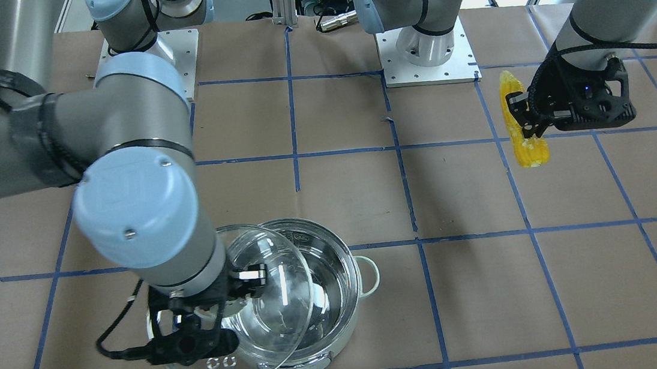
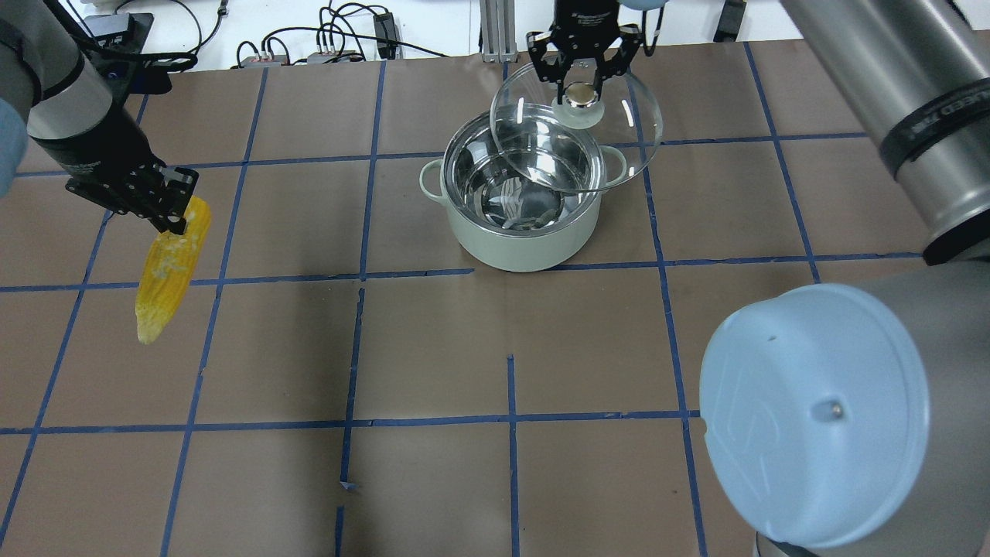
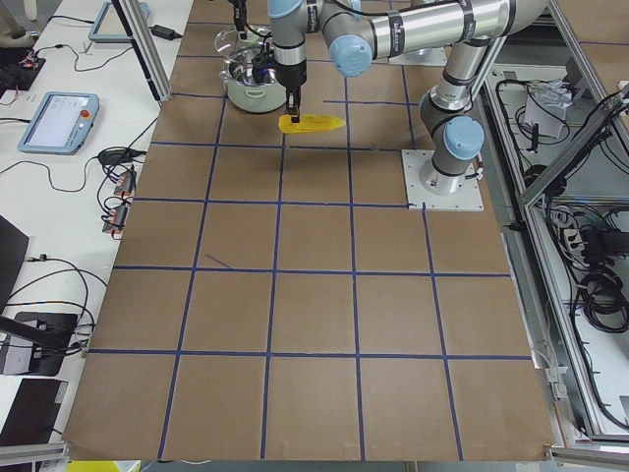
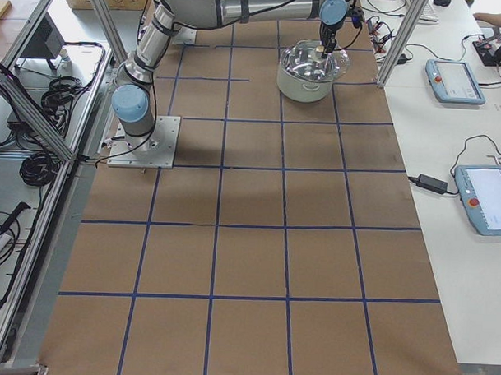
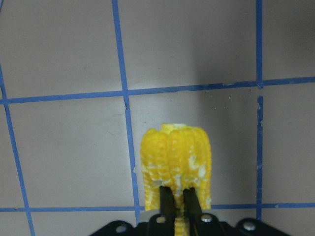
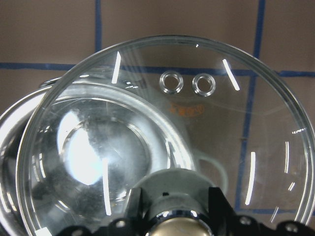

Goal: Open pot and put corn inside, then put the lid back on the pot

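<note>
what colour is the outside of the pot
The pot is pale grey-green outside and shiny steel inside; this shows best in the overhead exterior view.

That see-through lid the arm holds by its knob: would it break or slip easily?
Probably breakable: the lid looks like clear glass, so dropping it onto the pot could crack it. Likely stiff: it shows no sag though the right gripper pinches only the knob. The knob's shiny cap might slip.
</note>
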`<state>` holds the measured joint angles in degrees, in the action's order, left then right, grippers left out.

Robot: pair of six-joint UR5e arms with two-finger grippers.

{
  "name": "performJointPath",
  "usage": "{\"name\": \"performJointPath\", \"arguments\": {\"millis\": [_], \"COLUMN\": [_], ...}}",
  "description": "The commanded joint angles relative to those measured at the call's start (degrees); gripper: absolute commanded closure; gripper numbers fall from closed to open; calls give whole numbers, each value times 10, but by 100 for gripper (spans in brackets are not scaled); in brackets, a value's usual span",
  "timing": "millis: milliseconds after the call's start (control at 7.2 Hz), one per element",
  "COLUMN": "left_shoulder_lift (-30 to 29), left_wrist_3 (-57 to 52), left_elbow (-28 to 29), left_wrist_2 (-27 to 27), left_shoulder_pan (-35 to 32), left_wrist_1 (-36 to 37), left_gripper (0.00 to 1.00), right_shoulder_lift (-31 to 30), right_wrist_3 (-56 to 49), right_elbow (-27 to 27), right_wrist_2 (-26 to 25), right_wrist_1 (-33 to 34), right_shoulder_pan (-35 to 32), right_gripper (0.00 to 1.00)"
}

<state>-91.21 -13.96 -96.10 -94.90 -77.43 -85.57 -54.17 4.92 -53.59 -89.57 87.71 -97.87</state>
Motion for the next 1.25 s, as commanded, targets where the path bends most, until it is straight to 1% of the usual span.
{"name": "performJointPath", "arguments": {"millis": [0, 139, 278, 417, 556, 694, 833, 972, 1111], "left_shoulder_lift": [-19, -38, -57, -89, -138, -200, -266, -321, -352], "left_wrist_3": [51, 86, 134, 195, 262, 323, 359, 390, 400], "left_elbow": [-1, 7, 21, 57, 118, 193, 271, 334, 360], "left_wrist_2": [9, 2, -4, -2, 5, 14, 16, 16, 28], "left_shoulder_pan": [-31, -66, -109, -159, -210, -257, -292, -321, -341], "left_wrist_1": [17, 48, 64, 68, 66, 66, 62, 59, 59], "left_gripper": [90, 97, 97, 97, 97, 97, 97, 96, 97], "right_shoulder_lift": [-18, -43, -56, -87, -133, -181, -203, -210, -210], "right_wrist_3": [-95, -109, -116, -117, -116, -117, -135, -148, -149], "right_elbow": [-7, -9, -13, -45, -102, -182, -239, -255, -257], "right_wrist_2": [-29, -50, -51, -53, -52, -50, -49, -50, -44], "right_wrist_1": [-17, -38, -52, -67, -48, 11, 70, 90, 90], "right_shoulder_pan": [78, 89, 101, 110, 115, 117, 118, 119, 139], "right_gripper": [89, 89, 89, 90, 90, 90, 90, 91, 91]}}
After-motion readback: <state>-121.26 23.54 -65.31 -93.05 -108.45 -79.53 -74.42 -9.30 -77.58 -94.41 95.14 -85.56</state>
